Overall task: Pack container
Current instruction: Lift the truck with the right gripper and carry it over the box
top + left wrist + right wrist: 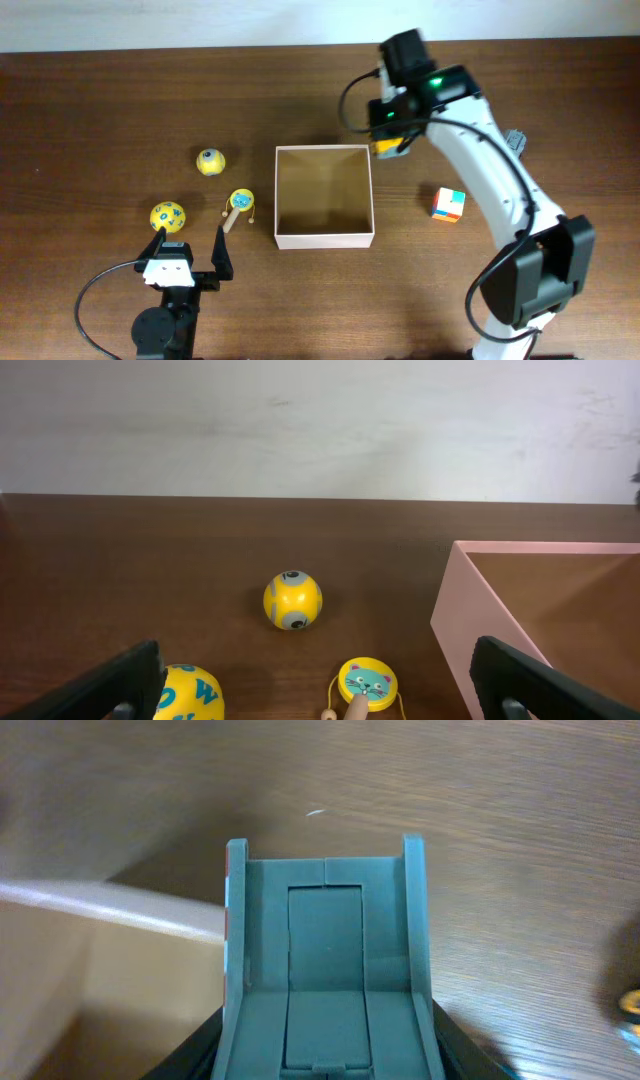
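- At the left pincer (190, 238): gaping wide, nothing between, well above the tabletop (100, 100) just behind a yellow ball (168, 215).
- At the right pincer (390, 140): half closed around a grey-green blocky piece (325, 950), above the far right corner of the container (325, 240), mid-tabletop.
- Hard to tell what that piece is; cut off at the bottom edge.

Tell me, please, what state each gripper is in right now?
Left gripper: open wide, holding nothing.
Right gripper: closed on a blocky object, grey-green in the wrist view, yellow-orange from overhead; what it is cannot be told.
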Controlling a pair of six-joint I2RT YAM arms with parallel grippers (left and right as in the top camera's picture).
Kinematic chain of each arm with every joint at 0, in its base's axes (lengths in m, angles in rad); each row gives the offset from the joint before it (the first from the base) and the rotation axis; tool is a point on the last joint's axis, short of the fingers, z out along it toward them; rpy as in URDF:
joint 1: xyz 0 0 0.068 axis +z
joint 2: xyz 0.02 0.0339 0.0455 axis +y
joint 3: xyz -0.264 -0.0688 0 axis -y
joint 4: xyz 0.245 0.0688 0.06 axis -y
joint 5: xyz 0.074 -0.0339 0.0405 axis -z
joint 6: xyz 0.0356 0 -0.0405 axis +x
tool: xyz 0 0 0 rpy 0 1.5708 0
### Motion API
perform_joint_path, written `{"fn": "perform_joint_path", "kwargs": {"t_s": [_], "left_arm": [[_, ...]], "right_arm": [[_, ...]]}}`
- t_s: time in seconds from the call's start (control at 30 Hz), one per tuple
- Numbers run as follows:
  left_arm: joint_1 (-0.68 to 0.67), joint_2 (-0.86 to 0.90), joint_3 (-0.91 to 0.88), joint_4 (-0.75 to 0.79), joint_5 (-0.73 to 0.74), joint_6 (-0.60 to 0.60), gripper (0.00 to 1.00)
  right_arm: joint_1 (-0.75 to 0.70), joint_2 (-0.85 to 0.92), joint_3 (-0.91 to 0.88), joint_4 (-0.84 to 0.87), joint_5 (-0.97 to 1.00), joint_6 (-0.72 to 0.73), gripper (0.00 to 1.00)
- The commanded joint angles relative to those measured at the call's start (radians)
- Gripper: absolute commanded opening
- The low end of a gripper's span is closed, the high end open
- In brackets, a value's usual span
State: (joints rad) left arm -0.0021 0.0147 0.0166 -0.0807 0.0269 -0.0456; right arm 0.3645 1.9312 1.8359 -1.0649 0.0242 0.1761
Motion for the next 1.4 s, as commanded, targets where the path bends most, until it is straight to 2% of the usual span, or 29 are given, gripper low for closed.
{"fn": "perform_joint_path", "kwargs": {"t_s": [0.0,0.5,0.93,1.37], "left_arm": [[0.005,-0.007,-0.007,0.002,0.014,0.016,0.99],[0.005,-0.007,-0.007,0.002,0.014,0.016,0.99],[0.005,-0.007,-0.007,0.002,0.014,0.016,0.99],[0.005,-0.007,-0.007,0.002,0.014,0.016,0.99]], "right_arm": [[0.084,-0.034,0.035,-0.003,-0.014,-0.003,0.43],[0.279,-0.025,0.026,0.025,0.022,0.222,0.43],[0.409,0.023,0.011,0.037,0.221,0.463,0.43],[0.414,0.151,0.011,0.127,0.225,0.500,0.42]]}}
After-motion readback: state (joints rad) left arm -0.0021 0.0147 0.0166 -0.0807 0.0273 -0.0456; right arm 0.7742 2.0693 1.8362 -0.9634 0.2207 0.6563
